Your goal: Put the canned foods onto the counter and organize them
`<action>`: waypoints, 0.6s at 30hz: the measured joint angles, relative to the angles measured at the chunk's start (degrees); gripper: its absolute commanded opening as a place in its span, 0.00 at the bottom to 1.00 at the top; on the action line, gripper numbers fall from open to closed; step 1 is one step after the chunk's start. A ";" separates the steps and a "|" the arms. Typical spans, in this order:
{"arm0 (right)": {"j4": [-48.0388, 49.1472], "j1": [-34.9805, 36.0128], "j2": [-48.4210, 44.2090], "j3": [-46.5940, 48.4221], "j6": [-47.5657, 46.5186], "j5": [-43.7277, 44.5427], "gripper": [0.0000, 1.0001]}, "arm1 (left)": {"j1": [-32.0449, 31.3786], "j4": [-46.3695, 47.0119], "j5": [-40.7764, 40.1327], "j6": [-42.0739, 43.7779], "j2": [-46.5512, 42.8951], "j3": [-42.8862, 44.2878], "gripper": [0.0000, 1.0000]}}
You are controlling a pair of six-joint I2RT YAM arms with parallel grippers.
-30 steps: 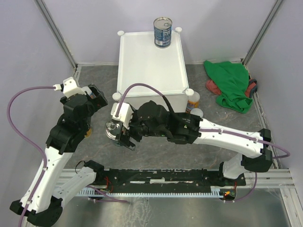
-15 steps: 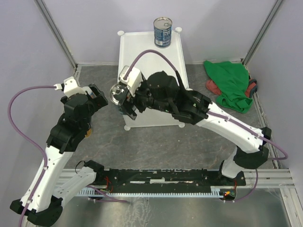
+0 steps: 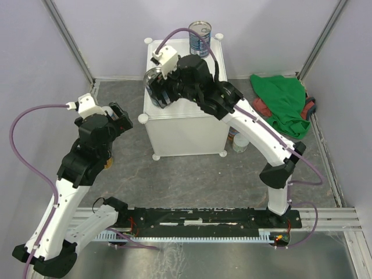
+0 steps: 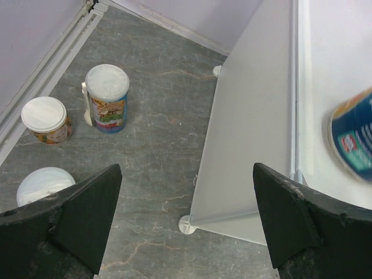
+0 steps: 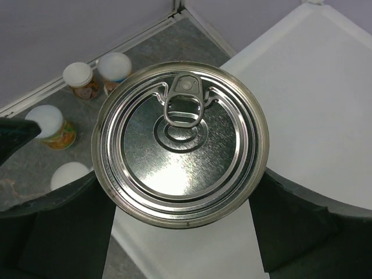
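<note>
My right gripper (image 3: pixel 156 87) is shut on a blue-labelled can (image 3: pixel 152 80) with a silver pull-tab top (image 5: pixel 181 142), held above the left side of the white counter (image 3: pixel 192 87). In the right wrist view the gripper (image 5: pixel 181 206) clamps the can over the counter top (image 5: pixel 314 104). A second blue can (image 3: pixel 199 39) stands at the counter's back edge. My left gripper (image 3: pixel 116 119) is open and empty left of the counter; in its own view (image 4: pixel 186 232) it looks down at the floor. Three white-lidded cans (image 4: pixel 107 99) (image 4: pixel 45 119) (image 4: pixel 43 185) stand on the floor there. The held can (image 4: pixel 354 139) shows at the right edge.
Two more cans (image 3: pixel 237 139) stand on the floor by the counter's front right corner. A green cloth (image 3: pixel 282 104) lies on the floor at the right, against the wall. Purple walls enclose the grey floor (image 3: pixel 192 180).
My right arm has moved the held blue can from in front of the counter's left corner slightly up and back over the counter's left side. The left arm has not moved.
</note>
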 measured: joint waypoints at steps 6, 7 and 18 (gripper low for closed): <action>0.07 -5.33 5.55 6.56 2.78 -0.46 0.01 | 0.00 0.31 0.02 0.02 0.28 0.07 1.00; 0.11 -6.14 6.27 7.30 3.17 -0.46 0.01 | 0.00 0.42 0.02 0.02 0.39 0.07 1.00; 4.02 -11.45 14.12 14.60 3.93 0.26 0.01 | 0.00 1.49 0.24 0.04 1.27 0.09 1.00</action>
